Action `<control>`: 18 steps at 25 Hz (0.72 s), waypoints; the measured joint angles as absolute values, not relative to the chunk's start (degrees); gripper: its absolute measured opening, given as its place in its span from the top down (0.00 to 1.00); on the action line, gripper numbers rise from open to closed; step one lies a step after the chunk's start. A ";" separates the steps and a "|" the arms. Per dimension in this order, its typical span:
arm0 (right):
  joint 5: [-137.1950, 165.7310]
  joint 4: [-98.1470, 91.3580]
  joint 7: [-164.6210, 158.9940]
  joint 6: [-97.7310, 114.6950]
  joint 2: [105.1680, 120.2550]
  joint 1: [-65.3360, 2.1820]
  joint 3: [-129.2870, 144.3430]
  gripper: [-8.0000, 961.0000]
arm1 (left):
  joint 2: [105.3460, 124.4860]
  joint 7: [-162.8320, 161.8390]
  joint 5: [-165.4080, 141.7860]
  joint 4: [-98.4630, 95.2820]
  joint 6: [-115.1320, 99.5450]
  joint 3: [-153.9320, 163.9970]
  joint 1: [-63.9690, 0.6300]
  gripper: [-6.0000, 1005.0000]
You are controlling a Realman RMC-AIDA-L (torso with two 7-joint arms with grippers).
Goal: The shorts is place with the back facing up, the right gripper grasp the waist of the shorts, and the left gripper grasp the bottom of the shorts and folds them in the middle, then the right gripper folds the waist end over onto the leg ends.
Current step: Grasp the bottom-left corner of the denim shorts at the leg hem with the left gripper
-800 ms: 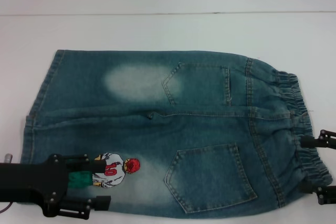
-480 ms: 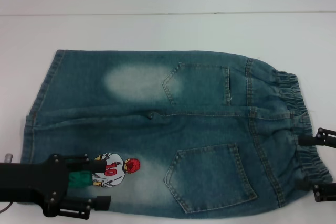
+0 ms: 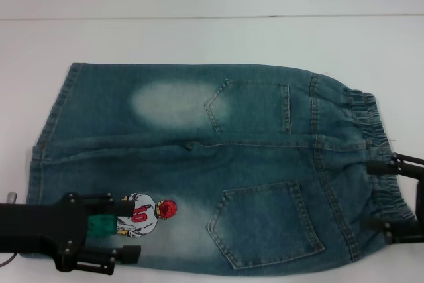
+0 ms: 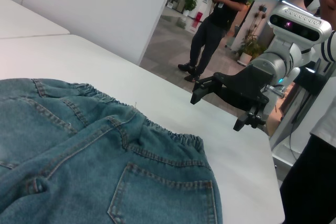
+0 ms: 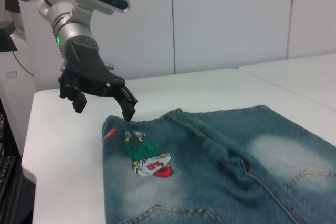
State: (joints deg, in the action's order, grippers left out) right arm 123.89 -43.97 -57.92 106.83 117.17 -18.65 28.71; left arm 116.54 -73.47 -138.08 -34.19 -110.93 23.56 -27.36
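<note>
The shorts [image 3: 205, 164] lie flat, back up, on the white surface [image 3: 199, 38] — faded blue denim with two patch pockets, pale worn patches on each leg, and a footballer print [image 3: 142, 215] numbered 10 on the near leg. A small orange patch [image 5: 108, 134] sits just beside the print at the hem. The waist of the shorts [image 3: 381, 157], a gathered elastic band, is at the right; the leg ends [image 3: 46, 144], flat stitched hems, are at the left.

The right tool [image 3: 387, 195] is at the near part of the waist, its two fingers spread wide, one on either side of a stretch of the ruffled band; contact cannot be judged — in the left wrist view it appears raised above the surface beyond the waistband.

The left tool [image 3: 126, 226] hovers over the near leg by the print, fingers open wide, holding nothing.
</note>
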 joint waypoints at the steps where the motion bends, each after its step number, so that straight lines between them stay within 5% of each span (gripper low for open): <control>1: 123.89 -43.97 -57.92 106.83 117.17 -18.65 28.70 0.04 | 116.54 -73.46 -138.08 -34.17 -110.75 23.55 -27.51 0.15; 8: 124.82 -43.68 -57.94 104.50 119.28 -21.73 28.86 0.04 | 116.54 -73.49 -138.07 -33.90 -109.60 24.57 -28.22 0.15; 18: 124.89 -40.92 -58.06 102.35 119.38 -23.71 31.34 0.04 | 116.62 -73.53 -138.02 -33.83 -109.30 24.89 -28.30 0.16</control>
State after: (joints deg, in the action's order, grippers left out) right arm 124.89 -40.92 -58.06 102.35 119.38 -23.71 31.34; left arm 116.62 -73.53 -138.02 -33.83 -109.30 24.89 -28.30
